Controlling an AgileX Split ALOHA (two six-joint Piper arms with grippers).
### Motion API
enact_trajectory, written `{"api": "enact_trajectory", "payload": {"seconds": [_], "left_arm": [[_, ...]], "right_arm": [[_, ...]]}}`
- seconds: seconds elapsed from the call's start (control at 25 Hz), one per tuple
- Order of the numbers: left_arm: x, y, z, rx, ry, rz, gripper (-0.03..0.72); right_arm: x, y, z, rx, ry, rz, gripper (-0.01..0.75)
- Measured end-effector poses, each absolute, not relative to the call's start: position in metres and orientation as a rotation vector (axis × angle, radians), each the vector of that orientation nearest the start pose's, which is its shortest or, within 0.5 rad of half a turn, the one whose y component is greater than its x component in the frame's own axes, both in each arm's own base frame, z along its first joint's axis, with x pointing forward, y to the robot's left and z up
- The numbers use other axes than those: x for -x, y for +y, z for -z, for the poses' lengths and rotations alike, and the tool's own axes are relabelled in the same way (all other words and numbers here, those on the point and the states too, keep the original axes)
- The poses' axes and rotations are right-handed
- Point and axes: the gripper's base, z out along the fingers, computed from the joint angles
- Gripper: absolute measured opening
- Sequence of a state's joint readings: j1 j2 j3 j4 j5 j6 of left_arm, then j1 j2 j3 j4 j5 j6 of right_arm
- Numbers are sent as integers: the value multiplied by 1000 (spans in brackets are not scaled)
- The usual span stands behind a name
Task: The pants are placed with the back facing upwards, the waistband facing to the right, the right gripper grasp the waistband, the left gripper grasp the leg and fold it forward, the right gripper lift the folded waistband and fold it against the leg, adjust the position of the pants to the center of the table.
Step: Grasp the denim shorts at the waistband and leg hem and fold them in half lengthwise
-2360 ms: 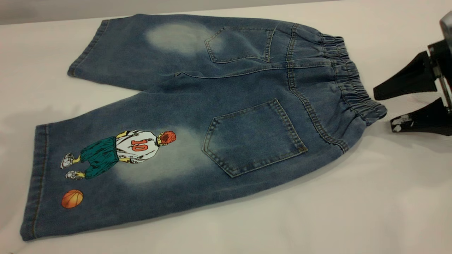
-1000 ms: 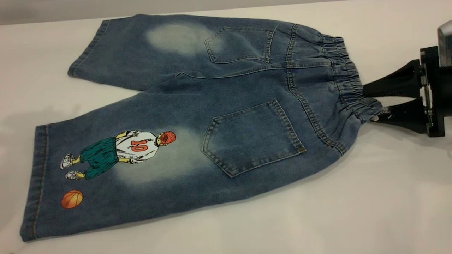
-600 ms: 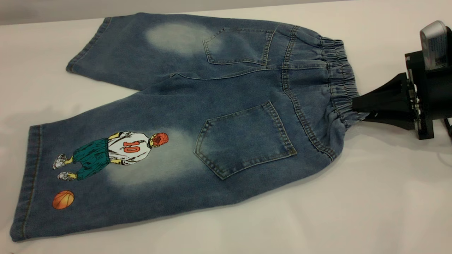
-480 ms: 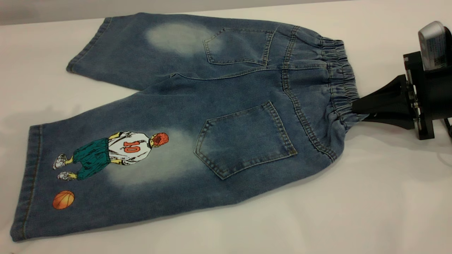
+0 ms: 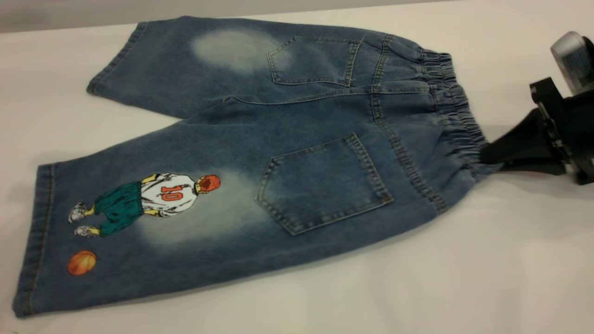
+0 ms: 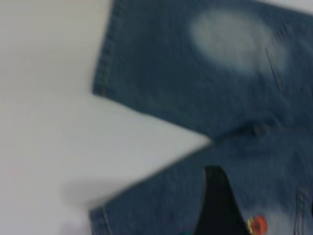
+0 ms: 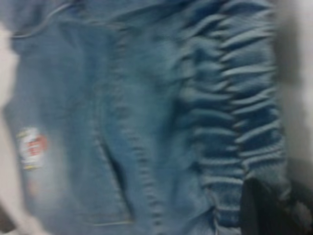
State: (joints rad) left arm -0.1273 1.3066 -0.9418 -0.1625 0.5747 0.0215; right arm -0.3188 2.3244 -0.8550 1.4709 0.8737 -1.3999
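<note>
— Two legs fan toward the left of the table (image 5: pixel 464 278); the pants (image 5: pixel 278 153) lie back side up, pockets showing, so the fold can run along the seat seam; why does the nearer leg (image 5: pixel 116 232) lie so flat?

— It has to be taken by its hem; the printed basketball player (image 5: pixel 148 202) and the ball below him sit just beside that hem, so I judge that is the end the left arm will carry forward over the far leg (image 5: pixel 176 65).

— And the left gripper (image 6: pixel 215 205)?

— Out of the exterior view; its own wrist view shows one dark finger over the denim near the crotch, hovering, nothing between the fingers that I can see; whether they are spread or closed, I cannot tell.

— Farther right, then?

— The right gripper (image 5: pixel 492 157) is pinched on the near corner of the elastic waistband (image 5: pixel 457 116); the gathers bunch where it bites, and the corner looks slightly lifted; that hold anchors the waist while the leg folds.

— Risk?

— A thin bite on bunched elastic may slip; the leg grasp is not yet made.
</note>
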Motion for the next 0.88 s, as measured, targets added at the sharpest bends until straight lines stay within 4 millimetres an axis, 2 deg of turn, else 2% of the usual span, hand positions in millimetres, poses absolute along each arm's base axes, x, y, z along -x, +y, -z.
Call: {"api": "enact_trajectory", "payload": {"seconds": [0.12, 0.28, 0.44, 0.56, 0.88], "left_arm": [[-262, -51, -286, -115, 2485, 227, 411], [-255, -54, -282, -159, 2558, 231, 411], [-256, -54, -283, -158, 2548, 231, 411], [-255, -55, -280, -161, 2573, 231, 411], [-260, -57, -247, -198, 2799, 221, 411]], "right_arm": [[-304, -29, -12, -377, 2667, -1160, 29], [-309, -26, -36, -326, 2580, -1254, 29], [-312, -22, -57, -279, 2502, -1334, 29], [-314, -23, -68, -273, 2481, -1327, 29], [-315, -25, -80, -280, 2499, -1272, 29]]}}
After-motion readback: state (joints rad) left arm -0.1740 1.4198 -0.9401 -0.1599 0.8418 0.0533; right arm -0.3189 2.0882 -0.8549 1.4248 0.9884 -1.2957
